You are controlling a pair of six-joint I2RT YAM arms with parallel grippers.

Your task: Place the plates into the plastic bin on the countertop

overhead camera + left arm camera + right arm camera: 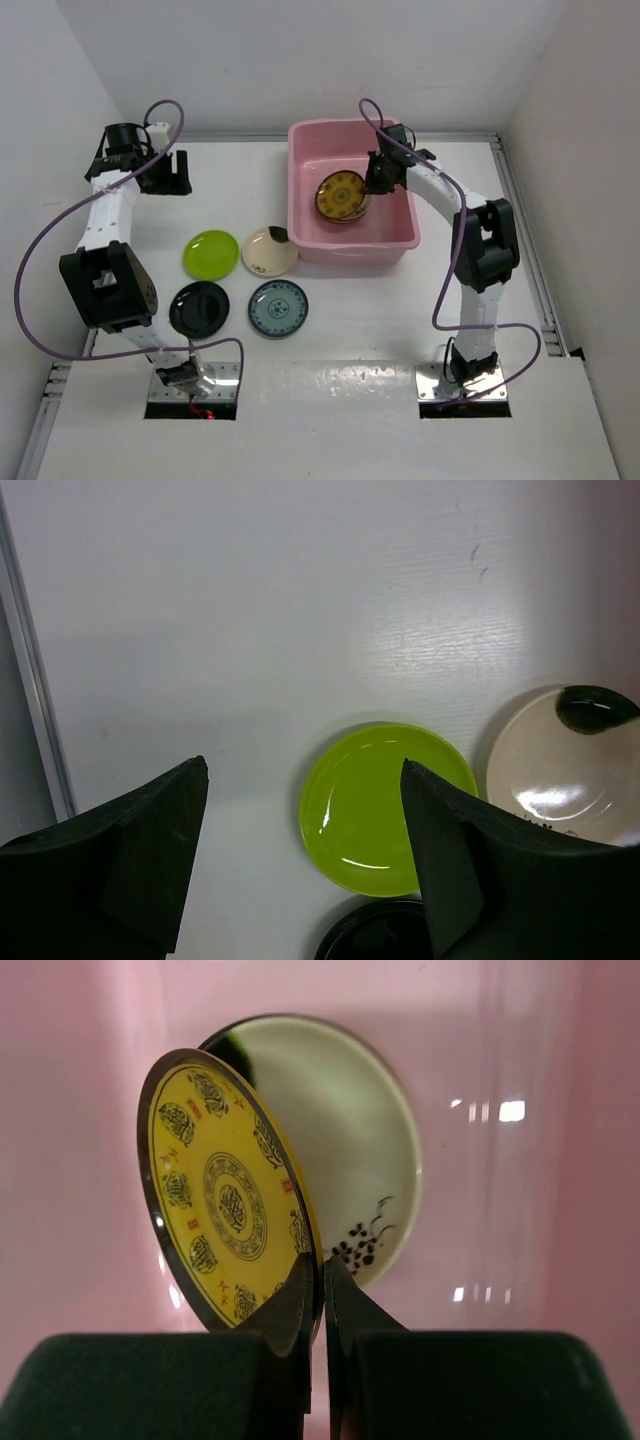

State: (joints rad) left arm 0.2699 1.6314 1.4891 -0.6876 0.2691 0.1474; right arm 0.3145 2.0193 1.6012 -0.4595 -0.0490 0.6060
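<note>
The pink plastic bin [306, 238] stands at the back middle of the white countertop [360, 310]. My right gripper [377, 177] is inside the bin, shut on the rim of a yellow-brown patterned plate [222, 1195], held tilted above a cream plate [350, 1140] lying in the bin. The yellow plate also shows in the top view [342, 195]. On the countertop lie a lime green plate [211, 254], a cream plate [269, 250], a black plate [199, 307] and a blue-patterned plate [278, 308]. My left gripper [165, 172] is open and empty, raised at the back left; below it show the green plate [375, 805] and cream plate [565, 770].
White walls edge the countertop on the left, back and right. A metal rail [525, 240] runs along the right side. A purple cable [40, 260] loops beside the left arm.
</note>
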